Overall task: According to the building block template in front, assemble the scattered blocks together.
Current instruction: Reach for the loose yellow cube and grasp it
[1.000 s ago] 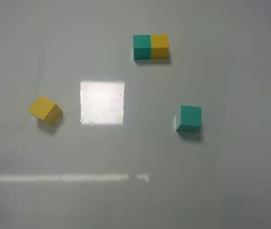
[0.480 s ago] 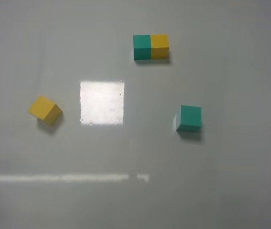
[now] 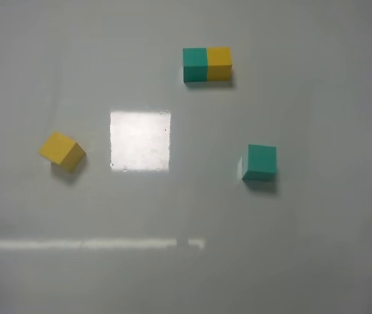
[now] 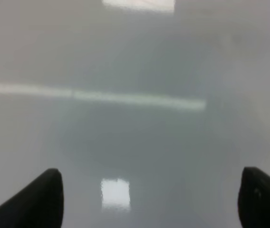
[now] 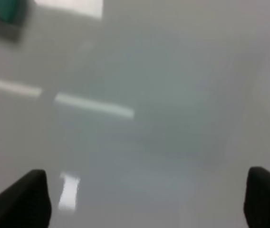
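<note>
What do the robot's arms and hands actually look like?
Little shows. The high view has no arm in it. Each wrist view catches only the two fingertips of its hand. On the left hand and the right hand they are plain matte black with rounded, wedge-like ends. No cables, markings or arm body can be seen, and both wrist pictures are blurred.

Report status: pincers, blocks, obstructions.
Left pincer open, empty. Right pincer open, empty. Yellow cube and teal cube apart, unjoined; template untouched. Nothing between the cubes.
</note>
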You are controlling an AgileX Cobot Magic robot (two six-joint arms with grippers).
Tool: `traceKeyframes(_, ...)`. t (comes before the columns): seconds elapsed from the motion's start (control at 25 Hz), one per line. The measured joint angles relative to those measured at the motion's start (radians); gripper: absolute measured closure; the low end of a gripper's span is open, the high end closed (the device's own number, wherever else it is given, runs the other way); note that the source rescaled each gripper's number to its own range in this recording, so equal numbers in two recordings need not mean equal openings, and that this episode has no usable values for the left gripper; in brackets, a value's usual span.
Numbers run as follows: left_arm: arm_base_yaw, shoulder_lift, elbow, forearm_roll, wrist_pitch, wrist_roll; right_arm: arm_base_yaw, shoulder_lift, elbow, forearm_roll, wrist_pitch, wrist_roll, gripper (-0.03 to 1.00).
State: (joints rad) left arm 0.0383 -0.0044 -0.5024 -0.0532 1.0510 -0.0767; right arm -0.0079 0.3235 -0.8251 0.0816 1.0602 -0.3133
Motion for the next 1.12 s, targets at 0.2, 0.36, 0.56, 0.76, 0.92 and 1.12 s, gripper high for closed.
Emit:
traceKeyframes(0.2, 0.000, 0.000, 0.000, 0.000, 0.000, 0.000, 0.140, 0.197, -0.207, -0.036, 0.025, -0.075, -0.03)
traceKeyframes(0.36, 0.000, 0.000, 0.000, 0.000, 0.000, 0.000, 0.250, 0.412, -0.366, 0.000, 0.040, -0.146, -0.03)
traceKeyframes(0.56, 0.000, 0.000, 0.000, 0.000, 0.000, 0.000, 0.458, 0.686, -0.558, -0.007, 0.015, -0.179, -0.03)
traceKeyframes(0.76, 0.000, 0.000, 0.000, 0.000, 0.000, 0.001, 0.792, 0.912, -0.725, -0.289, -0.040, 0.036, -0.03)
traceKeyframes(0.92, 0.000, 0.000, 0.000, 0.000, 0.000, 0.001, 0.996, 1.109, -0.860, -0.449, -0.048, 0.242, -0.03)
traceKeyframes(1.12, 0.000, 0.000, 0.000, 0.000, 0.000, 0.002, 1.100, 1.343, -1.038, -0.475, -0.067, 0.313, -0.03)
